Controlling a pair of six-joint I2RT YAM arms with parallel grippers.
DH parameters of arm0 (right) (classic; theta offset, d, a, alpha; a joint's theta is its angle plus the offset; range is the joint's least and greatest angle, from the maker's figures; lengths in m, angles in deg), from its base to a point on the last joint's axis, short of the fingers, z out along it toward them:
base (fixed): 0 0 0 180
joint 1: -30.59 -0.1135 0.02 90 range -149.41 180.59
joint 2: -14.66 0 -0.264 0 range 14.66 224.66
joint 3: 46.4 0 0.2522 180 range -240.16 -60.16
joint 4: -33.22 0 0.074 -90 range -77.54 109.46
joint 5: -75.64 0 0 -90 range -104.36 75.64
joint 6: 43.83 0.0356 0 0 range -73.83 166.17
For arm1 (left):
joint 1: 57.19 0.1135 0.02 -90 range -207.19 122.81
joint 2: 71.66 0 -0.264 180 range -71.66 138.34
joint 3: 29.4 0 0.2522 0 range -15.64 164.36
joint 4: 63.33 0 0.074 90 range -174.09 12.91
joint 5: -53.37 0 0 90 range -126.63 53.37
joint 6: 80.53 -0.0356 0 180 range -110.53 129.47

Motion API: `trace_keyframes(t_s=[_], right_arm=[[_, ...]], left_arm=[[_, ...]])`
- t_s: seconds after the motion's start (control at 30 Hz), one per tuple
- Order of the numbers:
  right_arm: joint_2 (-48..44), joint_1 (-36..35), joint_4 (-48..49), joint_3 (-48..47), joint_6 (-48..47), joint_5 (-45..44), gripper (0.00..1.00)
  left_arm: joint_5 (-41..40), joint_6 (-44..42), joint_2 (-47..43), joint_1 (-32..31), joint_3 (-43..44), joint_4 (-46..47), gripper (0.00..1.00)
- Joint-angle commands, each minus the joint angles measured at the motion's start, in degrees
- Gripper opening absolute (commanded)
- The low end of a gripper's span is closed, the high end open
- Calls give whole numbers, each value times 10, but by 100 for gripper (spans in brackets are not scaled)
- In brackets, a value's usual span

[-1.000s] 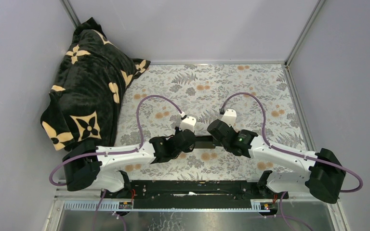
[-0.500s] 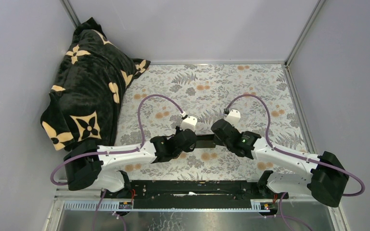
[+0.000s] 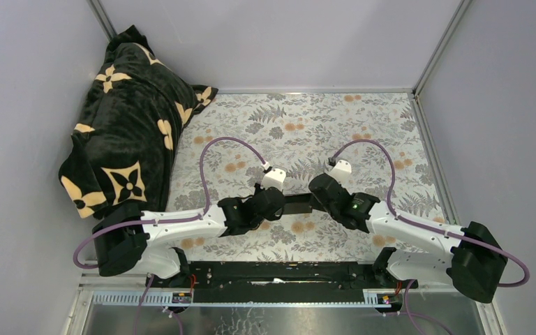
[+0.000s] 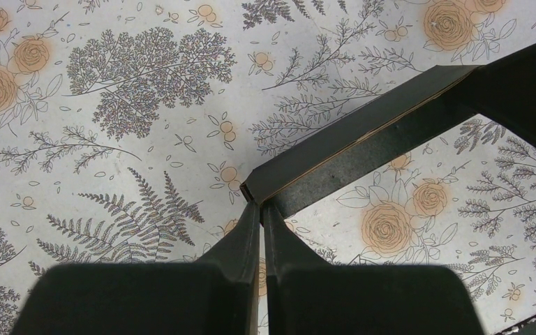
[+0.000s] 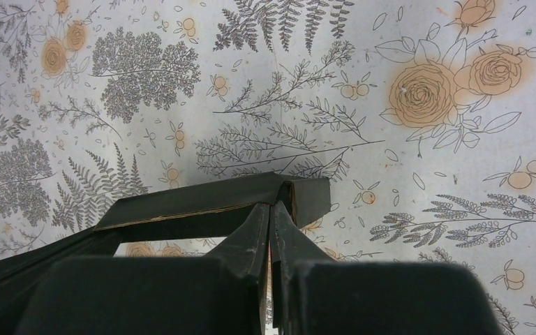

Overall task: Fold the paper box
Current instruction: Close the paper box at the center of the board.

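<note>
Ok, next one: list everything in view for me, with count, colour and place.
paper box: one, matte black, mid-table, held between the grippers
blanket: one, black with cream flowers, heaped in the far left corner
tablecloth: one, white with grey ferns and orange roses, covering the table
walls: grey, around the table
cables: two, purple, looping above the wrists
arms: two, white and black, near edge
left gripper: black, shut on the box's left end
right gripper: black, shut on its right end
</note>
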Motion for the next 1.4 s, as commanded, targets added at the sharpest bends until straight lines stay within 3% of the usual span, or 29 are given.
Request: trace_keyframes(t_s=[0.0, 0.37, 0.73, 1.13, 1.37], right_arm=[[1, -20, 120, 3, 55, 144, 0], [-12, -20, 110, -5, 51, 150, 0], [0, -22, -68, -82, -70, 103, 0], [-13, -22, -163, -104, -132, 17, 13], [3, -22, -174, -110, -151, 9, 3]], left_arm=[[109, 20, 26, -21, 1, 67, 4], [111, 20, 28, -22, 0, 69, 4], [114, 19, 31, -24, 0, 74, 4], [114, 17, 42, -24, 7, 73, 4], [114, 15, 48, -24, 13, 66, 4]])
